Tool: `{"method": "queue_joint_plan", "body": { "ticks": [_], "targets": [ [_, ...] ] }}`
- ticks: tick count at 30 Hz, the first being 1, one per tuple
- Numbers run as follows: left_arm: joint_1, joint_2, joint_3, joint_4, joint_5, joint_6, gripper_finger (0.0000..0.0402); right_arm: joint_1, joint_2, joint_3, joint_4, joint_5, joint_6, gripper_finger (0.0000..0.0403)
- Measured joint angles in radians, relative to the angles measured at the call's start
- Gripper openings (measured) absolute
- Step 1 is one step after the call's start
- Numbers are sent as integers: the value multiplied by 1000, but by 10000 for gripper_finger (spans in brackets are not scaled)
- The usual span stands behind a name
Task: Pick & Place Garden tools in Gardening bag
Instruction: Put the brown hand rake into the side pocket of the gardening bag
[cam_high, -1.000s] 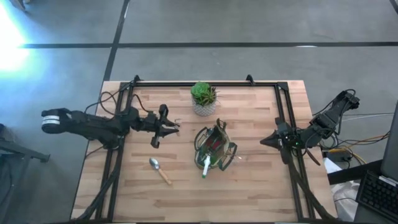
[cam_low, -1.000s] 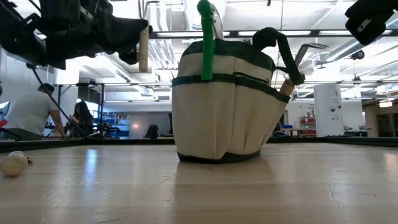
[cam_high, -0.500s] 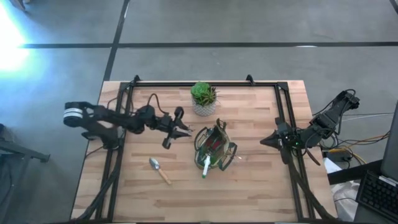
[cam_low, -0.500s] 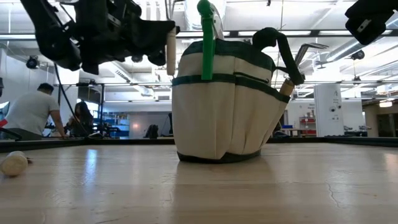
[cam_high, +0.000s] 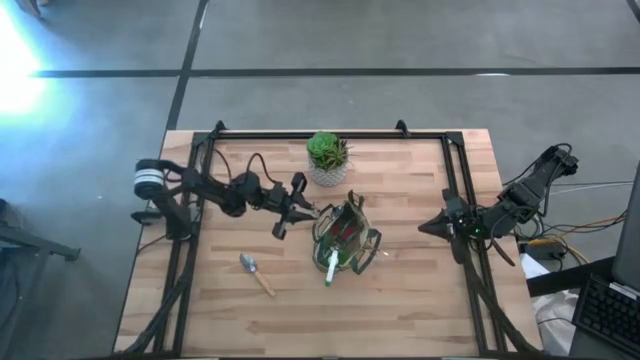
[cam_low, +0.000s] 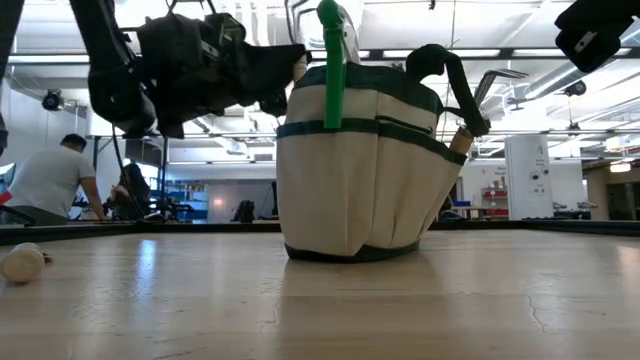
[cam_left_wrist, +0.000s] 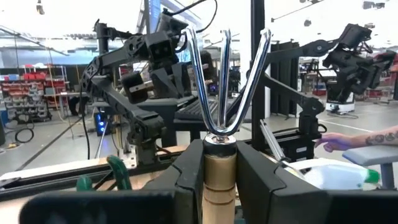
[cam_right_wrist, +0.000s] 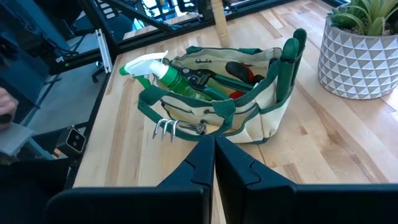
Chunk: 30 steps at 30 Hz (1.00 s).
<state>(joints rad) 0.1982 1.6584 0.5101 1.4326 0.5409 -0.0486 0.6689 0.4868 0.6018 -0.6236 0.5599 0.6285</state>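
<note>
Gardening bag (cam_high: 345, 237): soft tan fabric, dark green trim and loop handles, standing near mid-table just in front of the plant (cam_high: 327, 158) in its white faceted pot. Already inside: green-and-white tool (cam_right_wrist: 163, 71), black pruners (cam_right_wrist: 205, 76), a red-and-black item (cam_right_wrist: 239, 73), partly buried. Metal rake prongs (cam_right_wrist: 165, 128) poke out of an outer pocket.

Left gripper (cam_high: 296, 203): raised above the table just beside the bag's rim on the left arm's side, jaws pinching the pale wooden handle of the rake fork (cam_left_wrist: 224, 81). Fork has three chromed curved tines and a metal collar; lower handle is hidden between the fingers.

Silver trowel (cam_high: 255, 271): wooden handle, lies flat on the butcher-block table (cam_high: 400, 310), near the bag toward the front-left. In the low view only its rounded handle end shows at the frame edge.

Right gripper (cam_right_wrist: 214, 146): waits at the table's right side, fingers pressed together, holding nothing.

Background: a person (cam_low: 45, 185) seated beyond the table.
</note>
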Motion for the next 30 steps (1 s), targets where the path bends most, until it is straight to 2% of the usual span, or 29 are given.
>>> {"method": "queue_joint_plan", "body": {
  "ticks": [20,30],
  "targets": [
    [4,51,28,19,0,-39,68,0,0,0,0,0,0,8],
    [2,140,33,122,1,-108,68,0,0,0,0,0,0,8]
  ]
}}
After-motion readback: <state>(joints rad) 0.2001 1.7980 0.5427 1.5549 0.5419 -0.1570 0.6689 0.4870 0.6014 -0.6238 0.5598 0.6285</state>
